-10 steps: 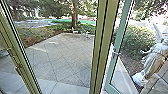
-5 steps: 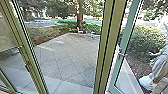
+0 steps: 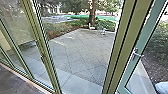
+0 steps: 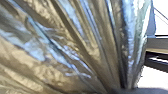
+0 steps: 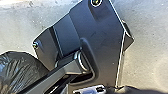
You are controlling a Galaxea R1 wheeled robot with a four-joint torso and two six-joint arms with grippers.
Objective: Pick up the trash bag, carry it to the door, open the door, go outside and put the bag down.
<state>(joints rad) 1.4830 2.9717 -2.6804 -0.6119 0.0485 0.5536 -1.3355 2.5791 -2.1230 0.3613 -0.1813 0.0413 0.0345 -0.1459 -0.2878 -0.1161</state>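
Trash bag (image 4: 62,57) is sitting close by the left arm, with the way outdoors lying ahead.
The bag's shiny folds are converging toward a narrow gather near the left wrist camera, so its long axis is probably running down and away from the left claw; that arm is looking the nearer one. Whether either claw is opening, closing or gripping the bag, I cannot tell. The bag's rounded dark side is also showing beside the robot's base plate (image 5: 105,45). Farther out, the door (image 3: 145,37), with its handle (image 3: 136,54), is seemingly standing open beyond the green post (image 3: 125,45), and the paved yard (image 3: 82,57) is stretching ahead. Any carry outside is hinging on keeping the bag clear of that post.
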